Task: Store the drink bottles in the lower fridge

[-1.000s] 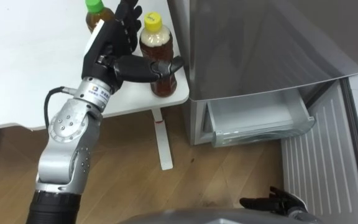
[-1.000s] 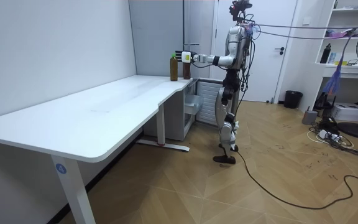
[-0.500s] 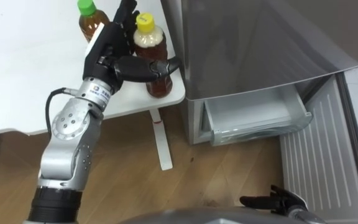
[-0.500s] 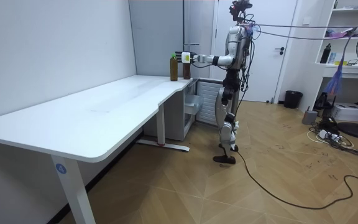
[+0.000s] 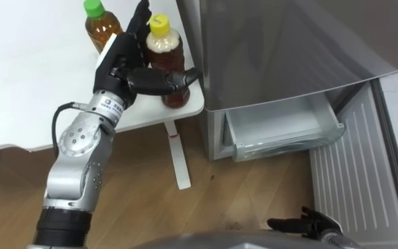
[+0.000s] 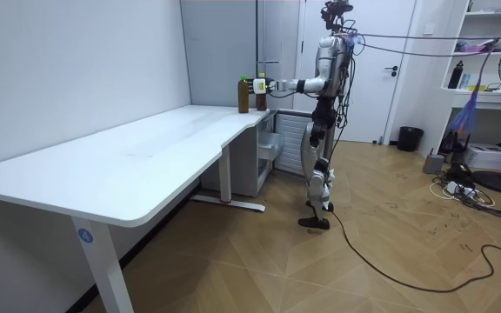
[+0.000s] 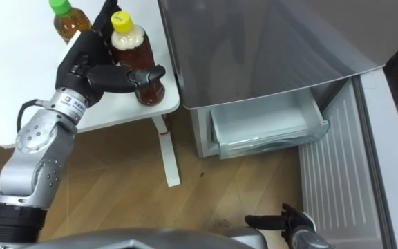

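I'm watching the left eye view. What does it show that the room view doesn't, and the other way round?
Left eye view: the lower fridge drawer standing open, the left hand with its thumb stretched across the yellow-capped bottle, and the right hand hanging low, open. Room view: the robot standing at the far end of the white table, and the table's whole length. Both: the left hand on the yellow-capped bottle, with the green-capped bottle beside it.
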Available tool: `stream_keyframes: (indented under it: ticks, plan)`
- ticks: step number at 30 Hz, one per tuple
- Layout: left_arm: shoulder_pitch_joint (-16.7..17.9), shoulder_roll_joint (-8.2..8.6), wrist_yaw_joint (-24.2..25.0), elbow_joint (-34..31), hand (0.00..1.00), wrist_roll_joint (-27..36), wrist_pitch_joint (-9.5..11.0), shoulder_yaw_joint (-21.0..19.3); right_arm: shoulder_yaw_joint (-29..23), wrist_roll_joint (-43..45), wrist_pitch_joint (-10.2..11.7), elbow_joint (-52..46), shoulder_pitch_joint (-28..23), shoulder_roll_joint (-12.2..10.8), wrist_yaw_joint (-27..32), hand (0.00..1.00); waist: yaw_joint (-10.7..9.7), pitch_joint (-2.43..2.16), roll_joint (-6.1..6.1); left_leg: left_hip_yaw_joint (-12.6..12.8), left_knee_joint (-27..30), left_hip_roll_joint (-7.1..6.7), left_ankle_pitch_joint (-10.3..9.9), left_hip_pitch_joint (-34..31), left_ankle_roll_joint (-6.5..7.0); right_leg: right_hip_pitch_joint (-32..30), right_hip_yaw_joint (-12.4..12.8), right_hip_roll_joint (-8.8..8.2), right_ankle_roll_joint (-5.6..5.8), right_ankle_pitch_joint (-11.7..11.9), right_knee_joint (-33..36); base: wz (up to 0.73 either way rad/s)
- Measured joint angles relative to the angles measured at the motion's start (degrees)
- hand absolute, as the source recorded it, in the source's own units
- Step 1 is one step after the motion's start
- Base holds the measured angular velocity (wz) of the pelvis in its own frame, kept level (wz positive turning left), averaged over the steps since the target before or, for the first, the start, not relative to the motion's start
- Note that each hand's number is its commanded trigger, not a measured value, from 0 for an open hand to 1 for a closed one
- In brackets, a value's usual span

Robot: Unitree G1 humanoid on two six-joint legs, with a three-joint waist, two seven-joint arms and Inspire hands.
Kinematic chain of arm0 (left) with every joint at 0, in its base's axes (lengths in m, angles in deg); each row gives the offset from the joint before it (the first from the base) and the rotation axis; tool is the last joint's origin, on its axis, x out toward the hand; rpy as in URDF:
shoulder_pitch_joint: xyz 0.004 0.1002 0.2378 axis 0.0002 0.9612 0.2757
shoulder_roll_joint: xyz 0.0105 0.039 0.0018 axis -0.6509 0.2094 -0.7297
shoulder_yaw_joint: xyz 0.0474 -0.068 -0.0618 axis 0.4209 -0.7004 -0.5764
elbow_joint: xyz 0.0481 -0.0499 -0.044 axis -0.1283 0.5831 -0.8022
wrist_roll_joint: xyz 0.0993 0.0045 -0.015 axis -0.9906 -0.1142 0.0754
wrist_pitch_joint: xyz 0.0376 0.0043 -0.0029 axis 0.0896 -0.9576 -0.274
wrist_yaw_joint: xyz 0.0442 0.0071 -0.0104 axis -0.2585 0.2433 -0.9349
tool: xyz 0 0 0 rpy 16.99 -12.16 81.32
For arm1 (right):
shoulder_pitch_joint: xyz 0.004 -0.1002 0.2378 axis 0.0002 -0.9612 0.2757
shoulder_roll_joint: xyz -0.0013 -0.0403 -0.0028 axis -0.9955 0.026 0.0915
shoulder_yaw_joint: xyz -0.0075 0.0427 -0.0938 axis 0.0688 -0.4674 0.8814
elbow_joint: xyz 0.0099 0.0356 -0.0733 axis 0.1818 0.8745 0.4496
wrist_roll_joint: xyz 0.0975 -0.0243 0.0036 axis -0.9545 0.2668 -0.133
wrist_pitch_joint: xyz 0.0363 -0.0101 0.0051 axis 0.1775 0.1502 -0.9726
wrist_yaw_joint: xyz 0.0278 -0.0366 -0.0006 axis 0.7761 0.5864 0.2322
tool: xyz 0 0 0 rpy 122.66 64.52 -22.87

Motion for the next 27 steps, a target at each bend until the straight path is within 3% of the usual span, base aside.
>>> stream_keyframes:
  ticks: [6,20,27]
  plan:
    - [-0.01,-0.08,0.57,0.18,1.00,-0.02,-0.01,-0.22,-0.43,0.24,0.05,-0.12,-0.40,0.00,-0.01,0.00,0.01,-0.39,-0.13,0.07,0.04,0.00,0.00,0.02,0.00,-0.04,0.17,0.03,-0.10,-0.05,0.01,0.00]
    - [0.00,-0.36,-0.26,2.15,1.00,-0.01,-2.59,0.13,-0.42,1.99,-0.05,0.14,-0.19,0.08,1.86,0.00,-1.16,-0.14,0.17,-0.03,-0.07,0.04,-0.01,-0.15,-0.01,-0.17,0.06,0.06,-0.14,-0.02,0.01,0.00]
    - [-0.01,-0.24,-0.40,2.14,1.00,-0.10,-2.73,0.49,-0.39,2.13,-0.67,0.30,-0.17,0.39,1.94,0.00,-1.38,-0.02,0.67,-0.02,-0.04,0.11,-0.01,-0.17,-0.01,-0.22,0.06,0.04,-0.18,0.00,0.05,0.00]
